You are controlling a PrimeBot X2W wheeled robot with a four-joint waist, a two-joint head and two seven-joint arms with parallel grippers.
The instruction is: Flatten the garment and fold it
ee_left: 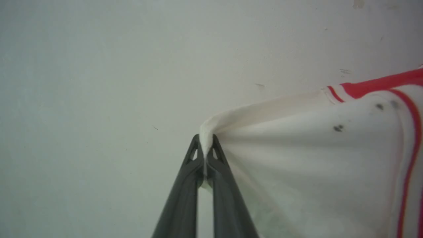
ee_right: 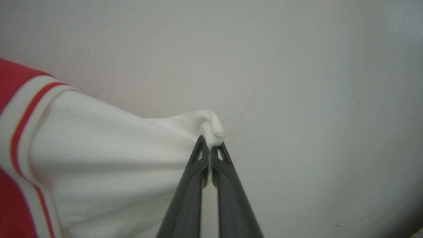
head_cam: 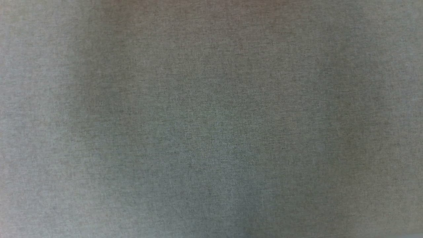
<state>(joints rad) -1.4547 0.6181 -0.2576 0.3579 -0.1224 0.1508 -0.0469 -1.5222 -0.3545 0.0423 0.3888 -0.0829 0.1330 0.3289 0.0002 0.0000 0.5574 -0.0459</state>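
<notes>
Between both arms, garment (ee_left: 314, 155) is pulled taut: left gripper (ee_left: 205, 140) pinched shut on one white sleeve tip, right gripper (ee_right: 210, 142) likewise on the other. Step: prob. spreading/flattening. Next: lower evenly onto grey cloth (head_cam: 211, 119), keep tension, then release.

A grey, finely woven cloth surface (head_cam: 211, 119) lies in soft light, shaded darker mid-frame and paler at the left edge. In the left wrist view, a plain off-white surface (ee_left: 99, 66) has small scuffs at upper right.
</notes>
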